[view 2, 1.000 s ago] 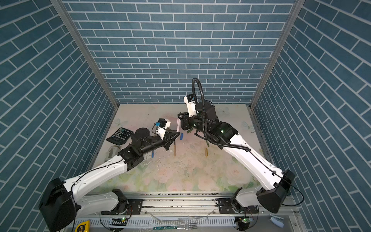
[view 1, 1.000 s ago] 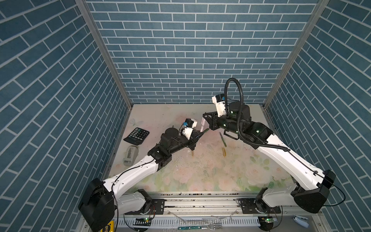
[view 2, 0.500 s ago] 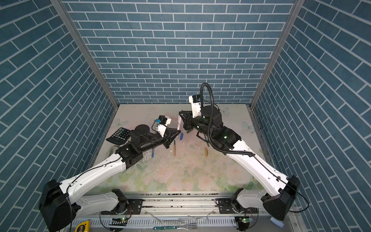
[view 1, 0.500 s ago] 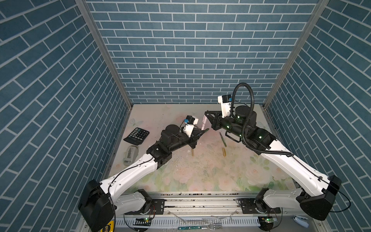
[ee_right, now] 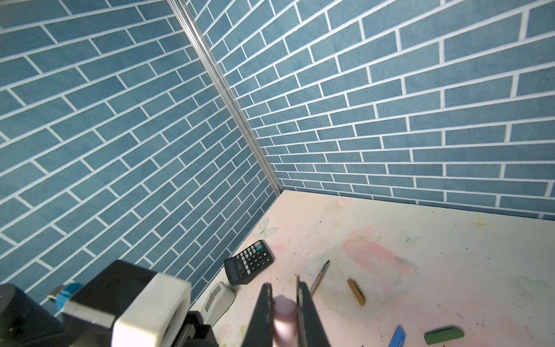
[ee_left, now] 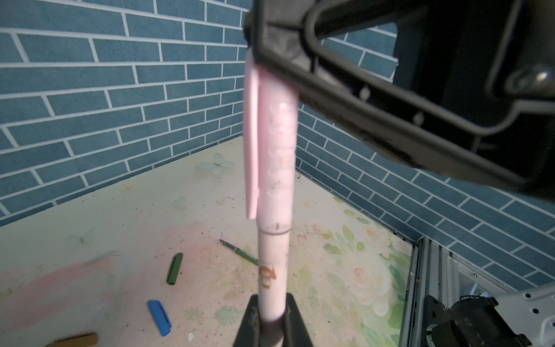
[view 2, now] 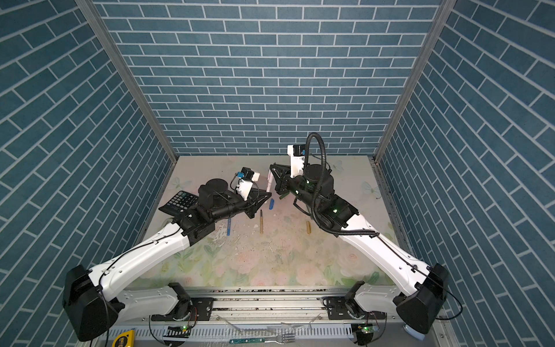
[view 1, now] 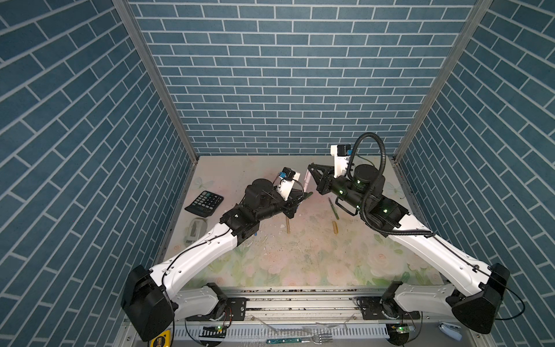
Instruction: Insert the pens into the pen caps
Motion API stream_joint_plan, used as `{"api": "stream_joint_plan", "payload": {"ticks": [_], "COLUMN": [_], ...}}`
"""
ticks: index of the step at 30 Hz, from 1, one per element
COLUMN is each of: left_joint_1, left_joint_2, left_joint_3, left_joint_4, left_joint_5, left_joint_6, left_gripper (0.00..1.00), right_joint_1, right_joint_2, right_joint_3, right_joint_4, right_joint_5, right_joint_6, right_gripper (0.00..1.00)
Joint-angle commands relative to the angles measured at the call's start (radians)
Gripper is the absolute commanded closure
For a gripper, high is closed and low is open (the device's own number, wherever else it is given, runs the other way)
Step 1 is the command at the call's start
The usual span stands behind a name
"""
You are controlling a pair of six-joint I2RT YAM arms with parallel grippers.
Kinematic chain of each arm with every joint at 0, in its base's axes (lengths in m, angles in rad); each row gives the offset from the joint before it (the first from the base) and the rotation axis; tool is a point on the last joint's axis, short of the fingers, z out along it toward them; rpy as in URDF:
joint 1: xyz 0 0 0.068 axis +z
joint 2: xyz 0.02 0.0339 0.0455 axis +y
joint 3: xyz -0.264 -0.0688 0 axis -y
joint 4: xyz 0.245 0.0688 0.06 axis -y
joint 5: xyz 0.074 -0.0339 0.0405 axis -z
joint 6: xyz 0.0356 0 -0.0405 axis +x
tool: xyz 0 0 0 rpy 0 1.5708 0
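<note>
Blue brick-patterned walls [view 1: 270,90] ring our scuffed floral tabletop [view 1: 300,261]. Above it, our left gripper [ee_left: 270,303] pinches the smooth pale pink pen [ee_left: 273,264]. Our right gripper [ee_right: 283,297] clamps its clipped, tubular pink cap [ee_left: 277,156], seated on the barrel. A stubby green cap [ee_left: 174,268] lies flat.

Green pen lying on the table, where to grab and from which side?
Mid-barrel on the green pen, coming straight down, jaws across its width. It lies flat, dark tip toward the back wall; keep that end clear for the green cap.
</note>
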Motion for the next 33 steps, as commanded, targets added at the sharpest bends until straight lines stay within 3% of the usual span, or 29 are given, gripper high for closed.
{"api": "stream_joint_plan", "payload": {"ticks": [1,4,8,10,17,21,25,33], "left_joint_1": [0.013,0.013,0.013,0.013,0.018,0.022,0.022,0.022], "left_joint_2": [-0.029,-0.035,-0.047,-0.049,-0.068,-0.078,-0.099,-0.126], "left_joint_3": [0.123,0.046,-0.064,-0.093,-0.156,-0.188,-0.217,-0.226], "left_joint_4": [0.304,0.265,0.262,0.257,0.309,0.342,0.374,0.374], "left_joint_5": [-0.019,0.019,0.050,0.057,0.055,0.045,0.023,0.019], "left_joint_6": [-0.004,0.010,0.008,0.015,-0.011,-0.070,-0.100,-0.108], "left_gripper": [1.00,1.00,1.00,1.00,1.00,1.00,1.00,1.00], "right_joint_1": [0.033,0.031,0.031,0.031,0.032,0.042,0.052,0.058], "right_joint_2": [0.029,-0.014,-0.052,-0.070,-0.070,-0.021,0.005,0.071], "right_joint_3": [-0.056,0.012,0.154,0.191,0.187,0.185,0.164,0.158], "right_joint_4": [-0.327,-0.343,-0.389,-0.395,-0.401,-0.384,-0.340,-0.286], "right_joint_5": [-0.087,-0.022,0.032,0.034,-0.011,-0.076,-0.104,-0.144], "right_joint_6": [-0.002,-0.036,-0.108,-0.126,-0.130,-0.120,-0.102,-0.079], "right_gripper": [0.94,0.81,0.55,0.49,0.49,0.56,0.69,0.71]}}
